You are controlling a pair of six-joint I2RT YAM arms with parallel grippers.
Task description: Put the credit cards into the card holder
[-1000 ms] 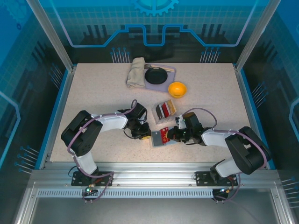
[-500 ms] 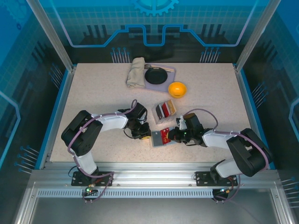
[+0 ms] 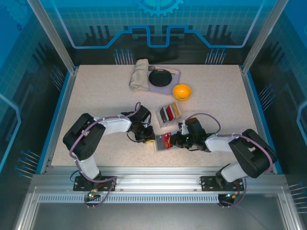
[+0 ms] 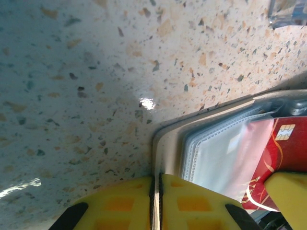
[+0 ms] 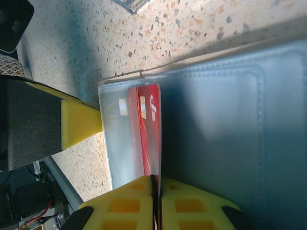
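Right gripper [image 5: 157, 184] first: its yellow fingers are pressed together on the long edge of the red card [image 5: 149, 124], so it's pinching that card and nothing else. The card sits at the near middle of the table [image 3: 96, 96], lying flat with its far end already under the clear pocket [image 5: 117, 143] of the card holder [image 5: 216, 120]. I'd say it's partway in, not seated.

The left gripper [image 4: 157, 182] is clamped shut too, on the beige edge of the holder, pinning it open from the other side. From above the two grippers face each other across the holder, with the grey-blue inside facing up.

The other cards [image 3: 169, 113] stand upright in a small clear box [image 3: 161, 120] just behind the holder.

How this stuff will handle, my guess:
- The card is light, stiff and slick. It should slide fine once it's lined up, but it'll flex or pop out sideways if pushed at an angle.
- Grab it by the trailing long edge, like now, so the leading end stays free to go in.
- The holder is soft and floppy and weighs almost nothing. It'll just scoot across the speckled top if nobody holds it, so the edge clamp makes sense. Best place is the outer rim, clear of the pocket mouth.
- The clear pocket looks thin, so it could snag a corner.

Main risk as I see it is the card jamming on the pocket lip.
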